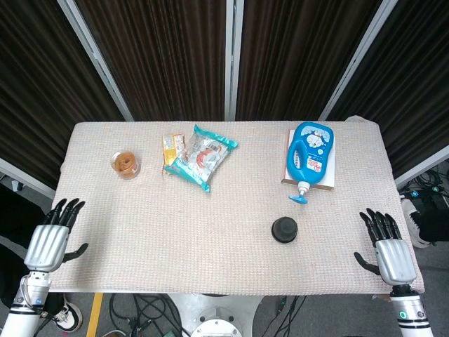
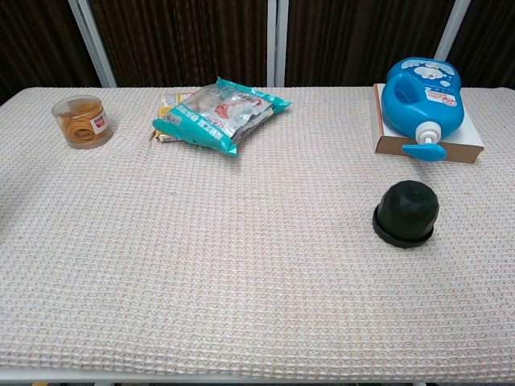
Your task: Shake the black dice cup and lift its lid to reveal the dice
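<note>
Dice cup (image 1: 284, 229) sits lid-on at four o'clock on the tabletop (image 1: 210, 246) in the head view; my left robot hand (image 1: 50, 239) and right robot hand (image 1: 386, 246) rest open, holding nothing. Chest view: cup (image 2: 405, 213) only, at three o'clock. A loose grip on its smooth dome could slip and spill dice.

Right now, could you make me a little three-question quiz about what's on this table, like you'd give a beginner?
1. True or false: the lid of the black dice cup is already lifted off.
2. Which hand is nearer the cup? A) left hand B) right hand
3. Fill in: the blue bottle lies on a flat ____.

Key
1. False. The cup sits closed on the table, untouched.
2. B. The cup stands on the right half of the table; both hands rest open at the edges.
3. Box. The bottle lies on its side on it, behind the cup.
</note>
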You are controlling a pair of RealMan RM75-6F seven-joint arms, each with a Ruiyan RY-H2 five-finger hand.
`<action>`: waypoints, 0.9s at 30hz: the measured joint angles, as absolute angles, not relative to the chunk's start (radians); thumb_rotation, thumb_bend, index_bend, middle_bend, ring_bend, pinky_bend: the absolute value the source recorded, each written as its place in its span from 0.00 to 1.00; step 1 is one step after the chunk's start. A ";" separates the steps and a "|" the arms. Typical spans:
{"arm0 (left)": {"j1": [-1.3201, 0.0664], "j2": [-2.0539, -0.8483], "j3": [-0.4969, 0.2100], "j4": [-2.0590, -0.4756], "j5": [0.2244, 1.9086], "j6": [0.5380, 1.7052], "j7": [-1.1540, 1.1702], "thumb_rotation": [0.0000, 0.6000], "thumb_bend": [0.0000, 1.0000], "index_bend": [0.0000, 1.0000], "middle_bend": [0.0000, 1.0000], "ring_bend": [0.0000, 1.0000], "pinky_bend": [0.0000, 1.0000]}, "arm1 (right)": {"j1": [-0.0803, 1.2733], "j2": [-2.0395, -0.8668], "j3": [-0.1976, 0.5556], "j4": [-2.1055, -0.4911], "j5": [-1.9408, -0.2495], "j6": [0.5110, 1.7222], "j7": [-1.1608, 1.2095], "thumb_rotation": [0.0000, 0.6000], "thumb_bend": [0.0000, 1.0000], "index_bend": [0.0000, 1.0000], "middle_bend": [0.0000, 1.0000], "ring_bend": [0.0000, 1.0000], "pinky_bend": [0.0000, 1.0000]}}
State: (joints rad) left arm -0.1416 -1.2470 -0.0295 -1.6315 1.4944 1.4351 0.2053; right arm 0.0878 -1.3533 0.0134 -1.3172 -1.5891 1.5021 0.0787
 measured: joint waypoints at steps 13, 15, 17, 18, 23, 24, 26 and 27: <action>-0.147 -1.253 -0.035 -1.626 1.513 1.451 0.214 1.00 0.17 0.09 0.07 0.00 0.19 | 0.095 -1.367 0.006 -1.326 -1.579 1.469 0.069 1.00 0.13 0.00 0.06 0.00 0.00; -0.148 -1.250 -0.033 -1.627 1.515 1.447 0.214 1.00 0.17 0.09 0.07 0.00 0.19 | 0.096 -1.385 0.004 -1.317 -1.577 1.462 0.068 1.00 0.13 0.00 0.07 0.00 0.00; -0.147 -1.246 -0.029 -1.628 1.513 1.443 0.210 1.00 0.17 0.09 0.07 0.00 0.19 | 0.097 -1.404 0.002 -1.305 -1.576 1.458 0.069 1.00 0.13 0.00 0.09 0.00 0.00; -0.146 -1.245 -0.027 -1.628 1.511 1.442 0.207 1.00 0.17 0.09 0.07 0.00 0.19 | 0.099 -1.418 0.000 -1.296 -1.577 1.454 0.070 1.00 0.13 0.00 0.10 0.00 0.00; -0.137 -1.249 -0.021 -1.609 1.510 1.449 0.186 1.00 0.17 0.09 0.07 0.00 0.19 | 0.114 -1.468 -0.003 -1.258 -1.575 1.418 0.081 1.00 0.13 0.00 0.14 0.00 0.00; -0.135 -1.252 -0.021 -1.603 1.509 1.450 0.179 1.00 0.17 0.09 0.07 0.00 0.19 | 0.117 -1.481 0.000 -1.249 -1.569 1.413 0.077 1.00 0.13 0.00 0.15 0.00 0.00; -0.134 -1.256 -0.020 -1.597 1.508 1.450 0.171 1.00 0.17 0.09 0.07 0.00 0.19 | 0.119 -1.503 0.006 -1.239 -1.559 1.408 0.071 1.00 0.13 0.00 0.18 0.00 0.00; -0.133 -1.257 -0.019 -1.593 1.509 1.450 0.169 1.00 0.17 0.09 0.07 0.00 0.19 | 0.121 -1.517 0.008 -1.234 -1.551 1.401 0.068 1.00 0.13 0.00 0.20 0.00 0.00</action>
